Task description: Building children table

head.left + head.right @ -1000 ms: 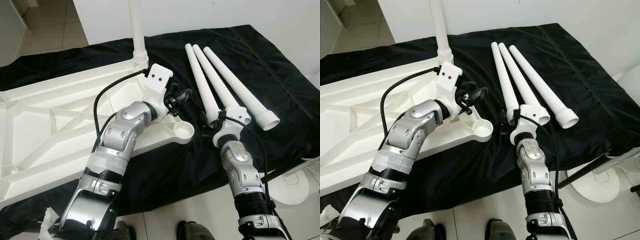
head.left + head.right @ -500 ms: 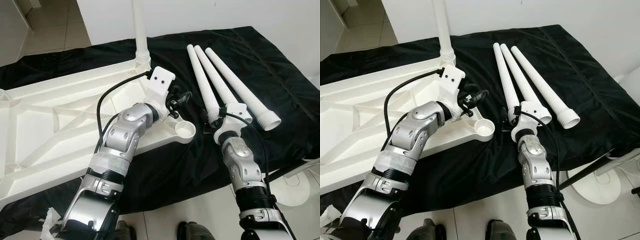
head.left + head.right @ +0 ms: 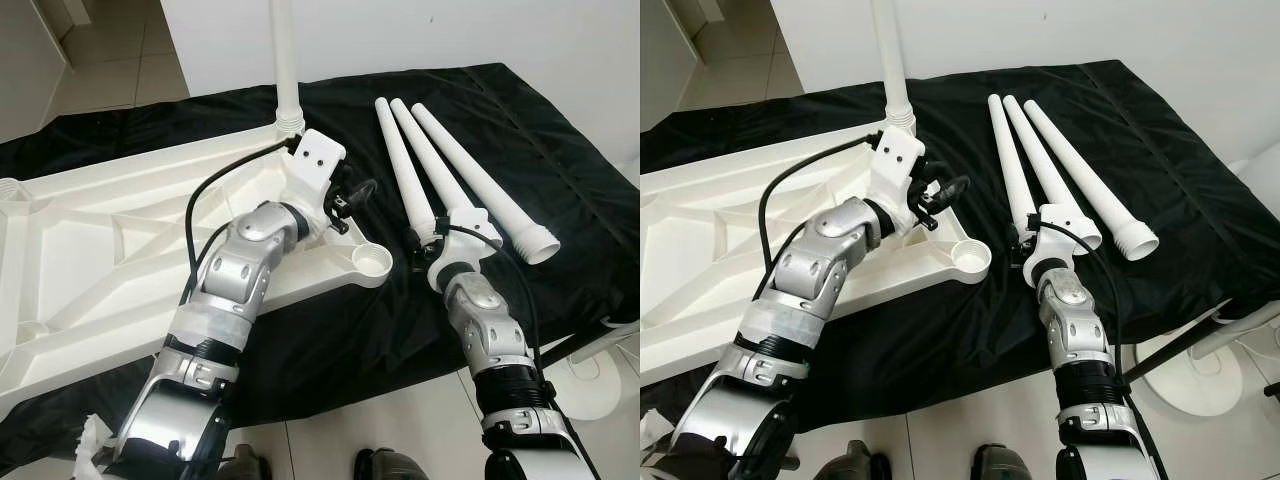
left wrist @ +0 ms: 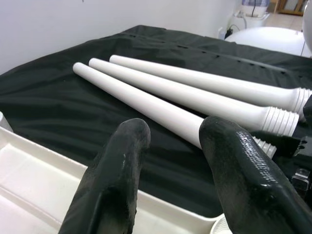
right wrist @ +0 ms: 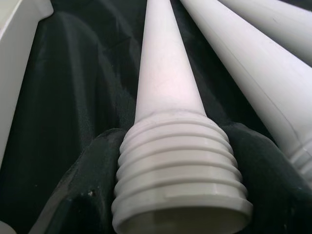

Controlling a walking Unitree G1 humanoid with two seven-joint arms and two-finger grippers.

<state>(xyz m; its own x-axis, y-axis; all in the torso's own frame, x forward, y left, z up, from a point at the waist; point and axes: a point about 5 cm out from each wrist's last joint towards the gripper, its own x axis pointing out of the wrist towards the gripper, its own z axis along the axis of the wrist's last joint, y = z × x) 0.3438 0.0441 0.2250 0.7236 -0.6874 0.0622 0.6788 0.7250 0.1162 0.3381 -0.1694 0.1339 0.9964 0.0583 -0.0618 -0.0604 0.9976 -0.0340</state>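
- Tabletop: lies upside down on the black cloth, ribs up, on my left side. One leg already stands upright in its far corner socket.
- Near corner socket: open cup, empty, facing up, just left of my right wrist.
- Three loose legs lie side by side on the cloth, threaded ends toward me, thin ends pointing away. Long axes run away from me, leaning a bit left.
- Left leg of the three: the one I've got. Threaded end sits between my right fingers.
- Right gripper: clamped on that leg's threaded end; right wrist view shows a pad each side of the threads, touching.
- Left gripper: fingers apart, holding nothing, hovering over the tabletop edge by the near corner, aimed across at the legs. Fingertips spread wide in wrist view.
- Key relation, my guess: leg lies flat w/ threads pointing back at me, socket opens upward just to its left. So leg needs lifting, swinging to vertical w/ threads down, then a short shift left over the cup.
- Right arm is nearer to both leg & socket; left could steady the tabletop.
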